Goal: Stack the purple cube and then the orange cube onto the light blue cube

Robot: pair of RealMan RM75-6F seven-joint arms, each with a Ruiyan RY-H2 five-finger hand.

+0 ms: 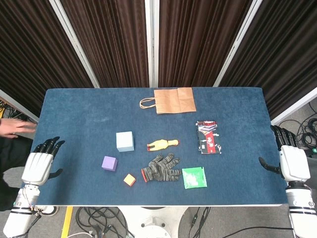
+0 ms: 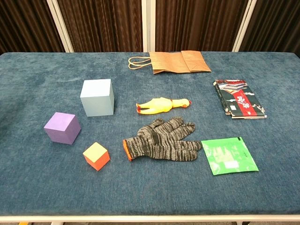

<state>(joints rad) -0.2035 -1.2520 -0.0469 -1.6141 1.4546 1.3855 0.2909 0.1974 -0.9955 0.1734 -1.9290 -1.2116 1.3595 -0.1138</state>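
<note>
Purple foam cube (image 2: 62, 127) first: my left hand (image 1: 39, 163), fingers released like the right hand (image 1: 292, 163), should approach squarely, clear of the small orange cube (image 2: 96, 155).

No readable text anywhere on this table. The red, black and white packet (image 2: 240, 99) on the right carries printed graphics, but the lettering is too small to make out. The green sachet (image 2: 229, 155) near the front right shows a pale label patch, blank to the eye. The brown paper bag (image 2: 180, 62) at the far side is unprinted.
</note>
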